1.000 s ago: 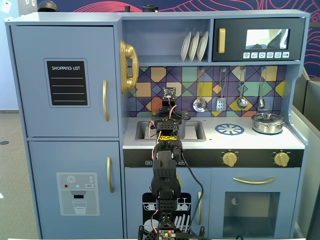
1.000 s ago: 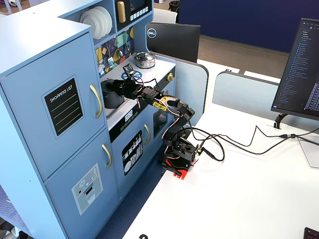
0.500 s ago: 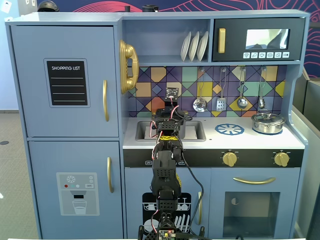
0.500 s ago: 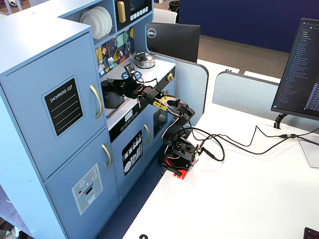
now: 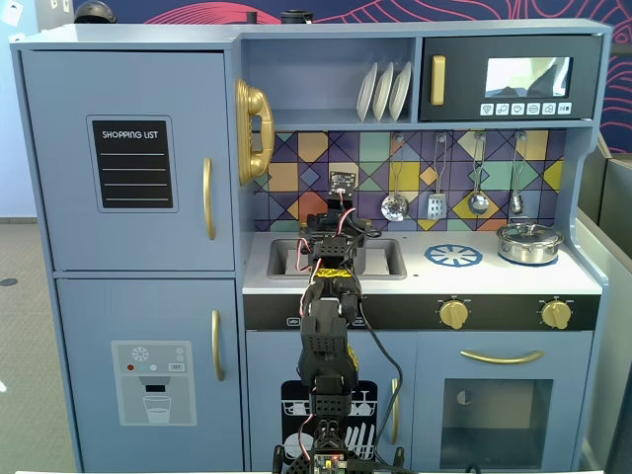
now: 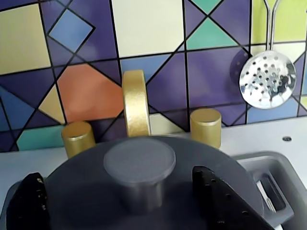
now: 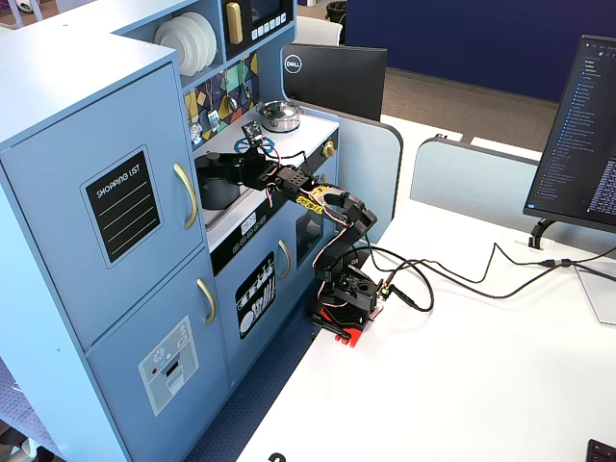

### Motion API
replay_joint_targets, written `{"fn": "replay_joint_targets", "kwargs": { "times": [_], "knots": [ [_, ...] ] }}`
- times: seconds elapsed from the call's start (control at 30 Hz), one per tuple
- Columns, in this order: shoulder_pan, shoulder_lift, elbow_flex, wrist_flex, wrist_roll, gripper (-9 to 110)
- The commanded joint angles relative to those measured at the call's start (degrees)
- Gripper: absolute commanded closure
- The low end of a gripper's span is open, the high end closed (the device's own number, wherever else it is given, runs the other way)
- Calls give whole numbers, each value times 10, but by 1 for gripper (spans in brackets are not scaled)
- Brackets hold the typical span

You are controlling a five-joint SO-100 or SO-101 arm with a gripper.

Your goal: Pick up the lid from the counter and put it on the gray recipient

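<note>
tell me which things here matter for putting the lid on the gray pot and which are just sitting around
For the job:
- lid, its knob between the open fingers
- pincer
- gray pot, in the sink

Just lying about:
- silver pot on the burner
- plates on the shelf
- skimmer hanging on the tiles
- gold faucet

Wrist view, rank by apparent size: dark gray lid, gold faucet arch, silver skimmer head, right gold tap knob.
1. Dark gray lid, by far largest, though closest to the camera.
2. Silver skimmer head.
3. Gold faucet arch.
4. Right gold tap knob.
Faucet arch and skimmer head look close; that ranking is unsure.
</note>
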Motion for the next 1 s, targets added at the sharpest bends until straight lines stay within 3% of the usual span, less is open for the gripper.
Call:
{"fn": "replay_joint_targets", "kwargs": {
  "times": [0.0,0.33,0.53,0.7,0.97],
  "knots": [
    [-15,65,-40,29,-13,67],
    [-41,199,-25,147,-44,72],
    [-35,316,-15,327,-24,79],
    [-25,365,0,461,-31,102],
    [-37,425,137,540,69,102]
  ]
}}
